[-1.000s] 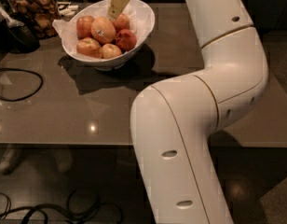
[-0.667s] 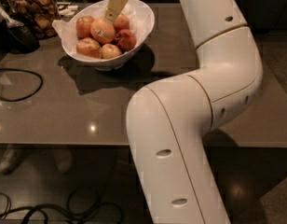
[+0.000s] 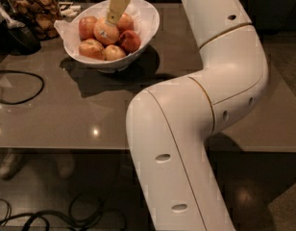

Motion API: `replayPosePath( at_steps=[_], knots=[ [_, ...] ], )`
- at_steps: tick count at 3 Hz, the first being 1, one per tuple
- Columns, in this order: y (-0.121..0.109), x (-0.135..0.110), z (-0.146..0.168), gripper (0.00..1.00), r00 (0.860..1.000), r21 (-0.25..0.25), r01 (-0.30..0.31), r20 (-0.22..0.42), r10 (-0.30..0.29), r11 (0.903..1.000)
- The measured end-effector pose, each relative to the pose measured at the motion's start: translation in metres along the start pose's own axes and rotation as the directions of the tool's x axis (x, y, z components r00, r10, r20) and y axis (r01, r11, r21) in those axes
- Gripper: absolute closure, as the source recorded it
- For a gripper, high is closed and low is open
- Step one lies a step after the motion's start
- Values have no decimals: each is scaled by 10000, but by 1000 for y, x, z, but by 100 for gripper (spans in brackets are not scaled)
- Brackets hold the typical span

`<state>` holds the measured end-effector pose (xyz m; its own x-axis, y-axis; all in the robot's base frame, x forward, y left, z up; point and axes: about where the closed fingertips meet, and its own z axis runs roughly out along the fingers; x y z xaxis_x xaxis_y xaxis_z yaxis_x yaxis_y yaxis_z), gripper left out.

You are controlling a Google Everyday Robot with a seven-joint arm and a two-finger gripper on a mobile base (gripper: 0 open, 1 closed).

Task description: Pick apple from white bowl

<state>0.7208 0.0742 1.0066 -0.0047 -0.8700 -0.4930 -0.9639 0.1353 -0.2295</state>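
Upper left of the frame, our gripper (image 3: 117, 7) sits at the top of the apple (image 3: 105, 32) in the bowl (image 3: 151, 21). We cannot tell if it is clamped. We judge the gripper is opening.

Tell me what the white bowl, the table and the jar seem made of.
White bowl: probably glazed ceramic, glossy. Table: polished stone or laminate, mirroring lights. Jar: seemingly clear glass; snacks show through. The tan pincer sits over the apple, inside the bowl.

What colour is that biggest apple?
Large stickered apple: pale yellow-orange, reddish blush; camera view. Tan gripper at its top.
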Motion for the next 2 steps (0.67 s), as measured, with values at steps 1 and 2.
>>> replayPosePath(
  at_steps=[1,2],
  knots=[
    [-2,1,-3,31,9998,127,135,-124,-134,9998],
    [-5,5,-8,32,9991,337,238,-347,-226,9991]
  ],
)
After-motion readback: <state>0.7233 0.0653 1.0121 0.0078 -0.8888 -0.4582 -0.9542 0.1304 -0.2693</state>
